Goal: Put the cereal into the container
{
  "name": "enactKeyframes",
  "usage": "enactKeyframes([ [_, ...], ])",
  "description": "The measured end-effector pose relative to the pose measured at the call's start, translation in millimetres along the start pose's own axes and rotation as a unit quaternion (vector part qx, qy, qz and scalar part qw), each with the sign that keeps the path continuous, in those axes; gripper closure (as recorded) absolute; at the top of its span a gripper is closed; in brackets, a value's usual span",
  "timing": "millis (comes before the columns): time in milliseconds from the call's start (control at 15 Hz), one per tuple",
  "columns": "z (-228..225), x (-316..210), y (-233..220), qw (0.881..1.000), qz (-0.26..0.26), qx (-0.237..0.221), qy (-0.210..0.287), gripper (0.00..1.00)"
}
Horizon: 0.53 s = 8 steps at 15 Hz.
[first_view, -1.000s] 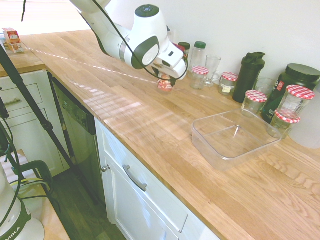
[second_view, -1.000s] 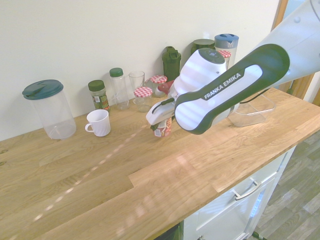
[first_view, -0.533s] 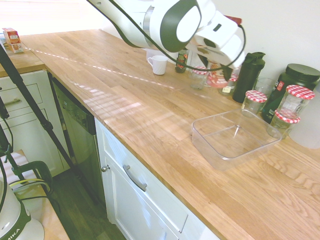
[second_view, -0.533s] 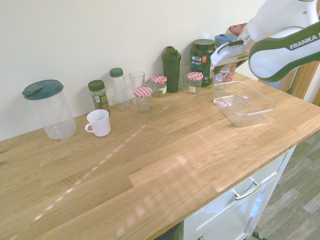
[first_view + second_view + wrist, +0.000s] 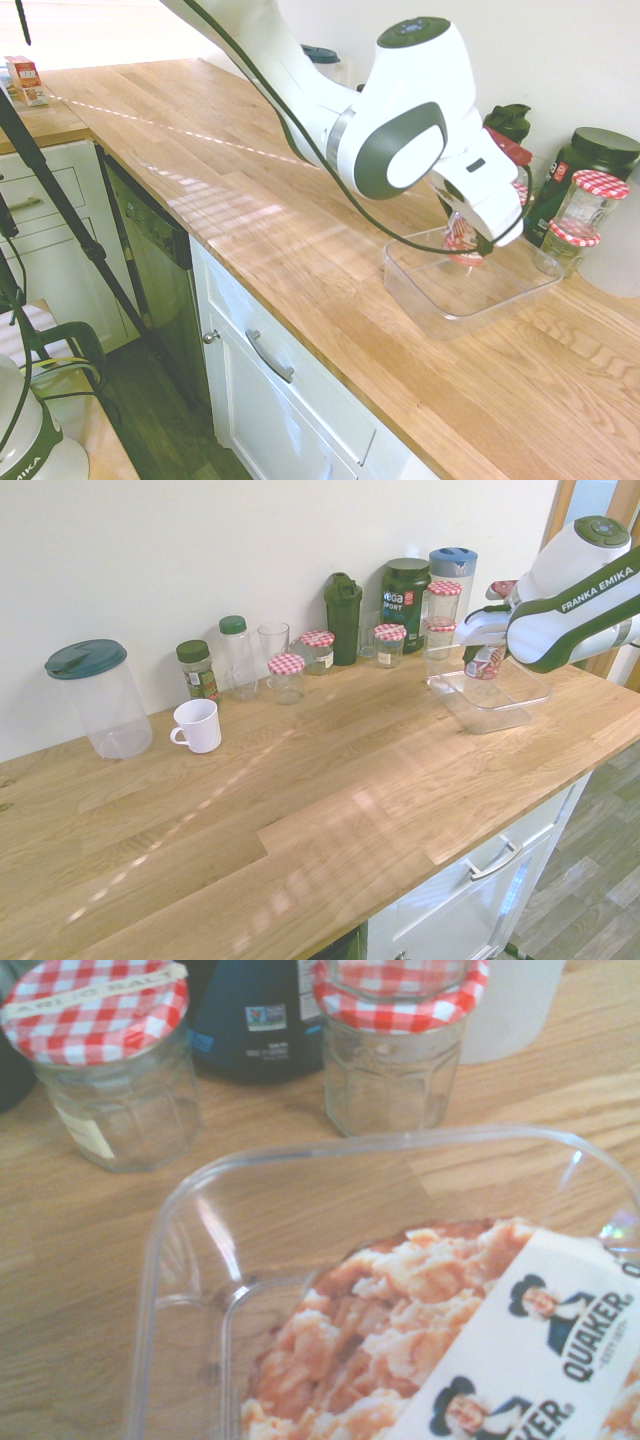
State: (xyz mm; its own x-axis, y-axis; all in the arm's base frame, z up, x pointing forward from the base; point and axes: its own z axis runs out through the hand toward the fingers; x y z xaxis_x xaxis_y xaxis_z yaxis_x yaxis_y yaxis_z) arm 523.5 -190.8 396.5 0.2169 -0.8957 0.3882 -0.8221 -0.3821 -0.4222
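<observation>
Plainly, largest to smallest:
Counter [image 5: 250,230]: a long wooden worktop; jars, bottles and tumblers are lined up at the wall, which leaves the front free for arm travel.
Arm: it reaches across the worktop and tilts downward over the tub, and from the first exterior view its bulk screens much of the back row.
Container [image 5: 420,285]: a clear square tub lying flat on the counter, open side up, so a drop from above should land inside; its walls are hard to trace against the wood.
Cereal [image 5: 484,663]: a red-and-white cup held in the air above the tub's interior, not yet resting on its floor.
Gripper [image 5: 482,656]: clamped on the cereal, fingers largely hidden behind the white hand.
Jars [image 5: 105,1070]: checkered lids, standing just beyond the tub's far rim, cropped in the wrist view.
</observation>
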Motion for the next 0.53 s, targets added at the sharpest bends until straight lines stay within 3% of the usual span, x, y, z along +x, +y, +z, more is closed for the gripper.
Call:
enactKeyframes([
  [467, 44.6, -2.3, -11.5, 0.999, 0.005, -0.031, -0.032, 1.00],
  [533, 46.0, -3.7, -14.0, 0.999, 0.005, -0.034, -0.037, 0.00],
])
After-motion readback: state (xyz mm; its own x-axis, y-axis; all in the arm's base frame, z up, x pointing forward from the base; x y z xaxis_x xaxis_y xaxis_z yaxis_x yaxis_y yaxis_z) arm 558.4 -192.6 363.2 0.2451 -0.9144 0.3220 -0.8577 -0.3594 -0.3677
